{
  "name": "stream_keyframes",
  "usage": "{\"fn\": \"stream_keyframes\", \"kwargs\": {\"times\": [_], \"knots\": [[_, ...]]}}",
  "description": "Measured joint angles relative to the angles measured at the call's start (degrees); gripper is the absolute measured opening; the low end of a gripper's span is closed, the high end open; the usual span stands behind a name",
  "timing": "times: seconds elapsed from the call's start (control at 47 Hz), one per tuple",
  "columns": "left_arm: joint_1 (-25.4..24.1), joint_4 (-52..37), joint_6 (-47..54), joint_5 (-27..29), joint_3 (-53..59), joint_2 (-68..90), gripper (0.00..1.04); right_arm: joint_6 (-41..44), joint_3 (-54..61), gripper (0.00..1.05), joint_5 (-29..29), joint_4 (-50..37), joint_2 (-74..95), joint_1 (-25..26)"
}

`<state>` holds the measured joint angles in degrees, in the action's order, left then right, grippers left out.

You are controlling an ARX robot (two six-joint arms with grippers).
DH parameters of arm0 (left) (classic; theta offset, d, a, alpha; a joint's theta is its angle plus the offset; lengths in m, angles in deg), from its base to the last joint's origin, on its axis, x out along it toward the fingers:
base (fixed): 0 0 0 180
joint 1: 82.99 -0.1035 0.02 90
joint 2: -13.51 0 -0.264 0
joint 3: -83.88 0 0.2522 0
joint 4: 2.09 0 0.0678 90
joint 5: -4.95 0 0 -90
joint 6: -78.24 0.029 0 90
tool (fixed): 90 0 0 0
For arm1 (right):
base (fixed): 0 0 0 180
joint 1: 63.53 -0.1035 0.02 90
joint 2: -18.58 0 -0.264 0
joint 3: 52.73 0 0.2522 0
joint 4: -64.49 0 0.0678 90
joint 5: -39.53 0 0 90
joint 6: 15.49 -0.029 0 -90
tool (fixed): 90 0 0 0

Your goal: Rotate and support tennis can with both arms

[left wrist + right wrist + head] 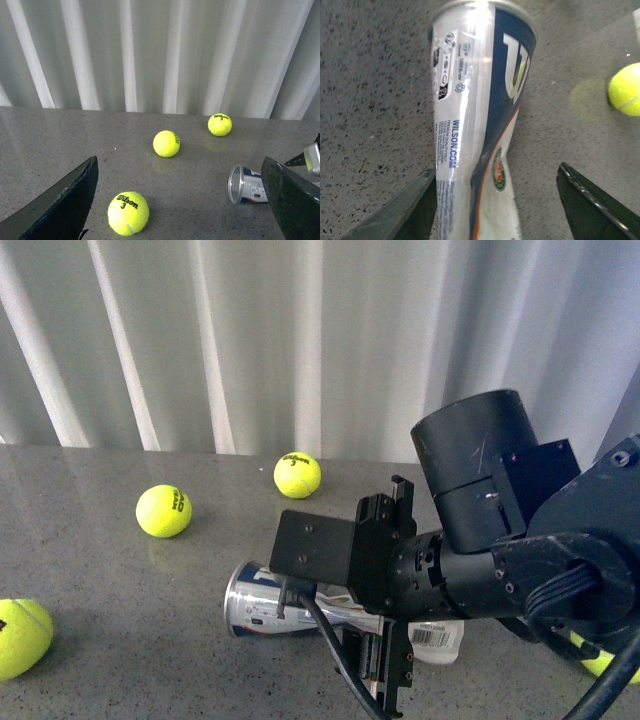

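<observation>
left claw (179, 165) spread wide, four tennis balls (128, 213) on table (60, 140), tennis can (247, 185) on its side

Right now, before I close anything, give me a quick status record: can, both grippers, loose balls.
tennis can: lying on its side on the table, silver rim end toward the robot's left
right gripper: open, straddling the can's labelled body
left gripper: open, empty, not at the can
tennis balls: four loose on the table

A grey speckled surface (100, 560) runs back to white pleated curtains (200, 340) behind it, their bright folds faintly mirrored in the surface's sheen.
</observation>
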<state>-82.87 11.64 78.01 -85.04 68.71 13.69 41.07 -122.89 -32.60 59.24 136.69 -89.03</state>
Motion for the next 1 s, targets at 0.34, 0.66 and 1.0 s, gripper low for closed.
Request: {"fn": "stream_keyframes", "kwargs": {"times": [0.34, 0.66, 1.0], "knots": [[0.0, 0.0, 0.0, 0.0, 0.0, 0.0, 0.98, -7.5, 4.7, 0.98, 2.4, 0.5, -9.1, 1.2], [0.0, 0.0, 0.0, 0.0, 0.0, 0.0, 0.98, -20.1, 10.9, 0.98, 3.3, -1.0, -20.9, 6.1], [0.0, 0.0, 0.0, 0.0, 0.0, 0.0, 0.98, -61.0, 19.9, 0.98, -18.2, 8.7, -46.2, 18.4]]}}
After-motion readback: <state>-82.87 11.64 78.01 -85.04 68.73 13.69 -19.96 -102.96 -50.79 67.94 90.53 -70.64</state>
